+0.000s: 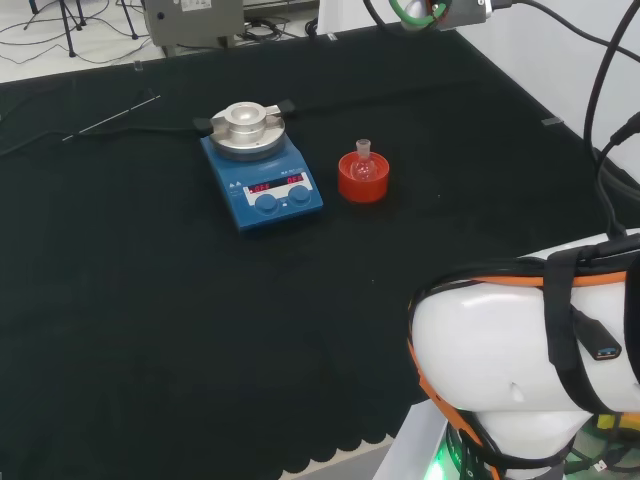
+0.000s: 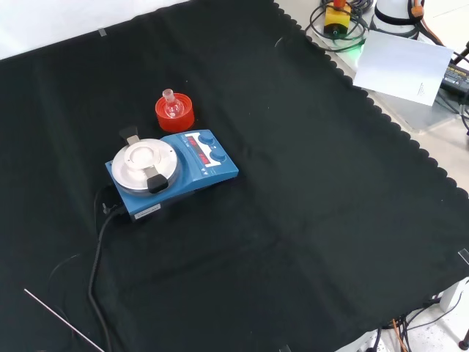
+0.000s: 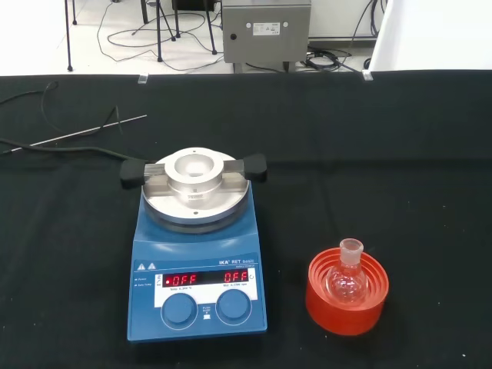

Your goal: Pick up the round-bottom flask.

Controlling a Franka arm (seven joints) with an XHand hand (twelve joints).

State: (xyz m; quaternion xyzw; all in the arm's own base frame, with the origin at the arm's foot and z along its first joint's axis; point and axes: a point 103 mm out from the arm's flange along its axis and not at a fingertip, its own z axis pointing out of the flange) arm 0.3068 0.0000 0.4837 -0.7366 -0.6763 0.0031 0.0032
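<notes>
Wrist view: round-bottom flask (image 3: 346, 281), clear glass, seated upright in red ribbed stand (image 3: 347, 309). Judged light, slippery, fragile; best taken at the short neck. Robot hand state cannot be told.

In the head view, the flask (image 1: 363, 160) stood upright in its stand (image 1: 362, 186), just right of the hotplate (image 1: 262, 180).

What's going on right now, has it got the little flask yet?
Not yet. Round-bottom flask sits upright in its red ribbed stand, untouched. Blue hotplate stands beside it, apart. Nothing over the flask.
</notes>
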